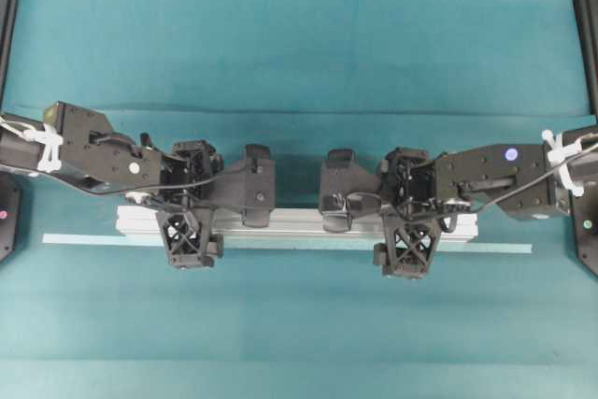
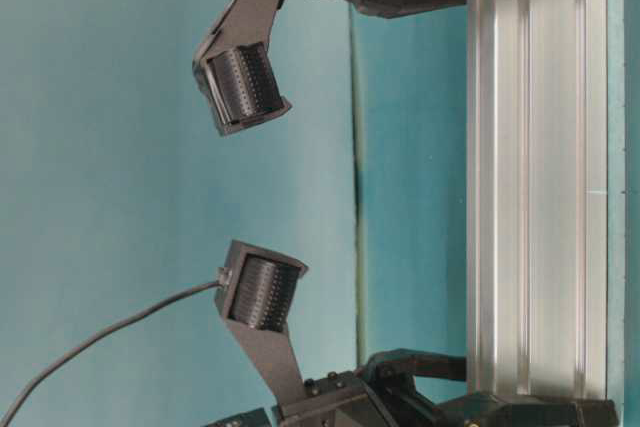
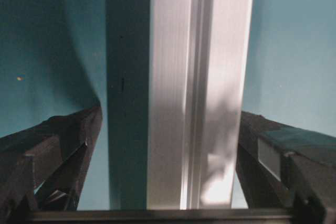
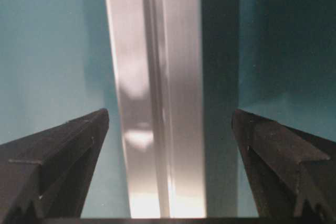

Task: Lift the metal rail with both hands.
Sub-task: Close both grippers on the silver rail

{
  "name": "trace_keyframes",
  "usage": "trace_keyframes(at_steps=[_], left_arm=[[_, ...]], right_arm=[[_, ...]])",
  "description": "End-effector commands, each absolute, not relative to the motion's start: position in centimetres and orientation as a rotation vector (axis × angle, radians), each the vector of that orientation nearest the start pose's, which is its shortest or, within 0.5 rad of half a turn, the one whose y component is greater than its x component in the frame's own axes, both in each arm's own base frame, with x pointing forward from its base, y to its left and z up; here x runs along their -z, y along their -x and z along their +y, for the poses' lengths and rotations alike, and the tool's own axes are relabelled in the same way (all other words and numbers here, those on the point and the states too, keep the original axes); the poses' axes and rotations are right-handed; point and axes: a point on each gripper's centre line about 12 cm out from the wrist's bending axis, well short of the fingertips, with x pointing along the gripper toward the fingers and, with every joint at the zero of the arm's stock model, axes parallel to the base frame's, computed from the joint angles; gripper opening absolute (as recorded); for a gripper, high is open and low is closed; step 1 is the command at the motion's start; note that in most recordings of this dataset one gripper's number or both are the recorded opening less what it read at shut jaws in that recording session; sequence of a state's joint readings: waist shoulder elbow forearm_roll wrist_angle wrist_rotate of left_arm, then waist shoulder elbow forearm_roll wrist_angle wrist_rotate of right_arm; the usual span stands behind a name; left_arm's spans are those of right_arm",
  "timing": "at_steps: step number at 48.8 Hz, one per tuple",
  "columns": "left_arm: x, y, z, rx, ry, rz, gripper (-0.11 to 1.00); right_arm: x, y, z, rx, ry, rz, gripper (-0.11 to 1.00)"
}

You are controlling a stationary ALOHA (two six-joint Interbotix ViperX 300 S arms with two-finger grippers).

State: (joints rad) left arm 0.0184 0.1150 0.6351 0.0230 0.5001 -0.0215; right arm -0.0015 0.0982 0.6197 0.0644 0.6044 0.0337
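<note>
I can read no text, label, brand, number or sign in any view: not on my arms, not on the rail, not on the tape strip, not on the teal cloth.

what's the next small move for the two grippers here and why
Probably close both on the metal rail. The left gripper and right gripper each stand open with the rail between their fingers and gaps on both sides, so neither grips it yet.

One view looks straight down, one sits low and sideways, both wrist views close; all share the metal rail.
</note>
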Motion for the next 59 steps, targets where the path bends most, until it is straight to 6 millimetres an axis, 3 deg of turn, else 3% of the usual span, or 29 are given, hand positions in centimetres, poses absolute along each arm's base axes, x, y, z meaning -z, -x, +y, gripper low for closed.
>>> trace_keyframes(at_steps=[1,23,27,35,38,59], left_arm=[[-10.24,-35.04,0.74,-0.024,0.002,1.244,0.99],[-10.24,-34.93,0.9,-0.03,0.007,1.242,0.96],[-10.36,-35.07,0.68,-0.024,0.002,1.232,0.85],[-10.45,-35.31,0.63,-0.021,0.0,1.21,0.48],[-10.45,-35.38,0.57,-0.02,0.0,1.201,0.37],[-10.46,-35.42,0.57,-0.02,0.0,1.198,0.37]], right_arm=[[-10.68,-34.55,0.35,0.026,-0.093,1.317,1.0],[-10.66,-34.57,0.14,0.037,-0.105,1.312,0.97],[-10.66,-34.57,0.09,0.038,-0.106,1.312,0.87],[-10.71,-34.64,0.07,0.038,-0.111,1.309,0.46],[-10.7,-34.72,0.06,0.038,-0.109,1.306,0.45],[-10.7,-34.74,0.06,0.037,-0.108,1.304,0.45]])
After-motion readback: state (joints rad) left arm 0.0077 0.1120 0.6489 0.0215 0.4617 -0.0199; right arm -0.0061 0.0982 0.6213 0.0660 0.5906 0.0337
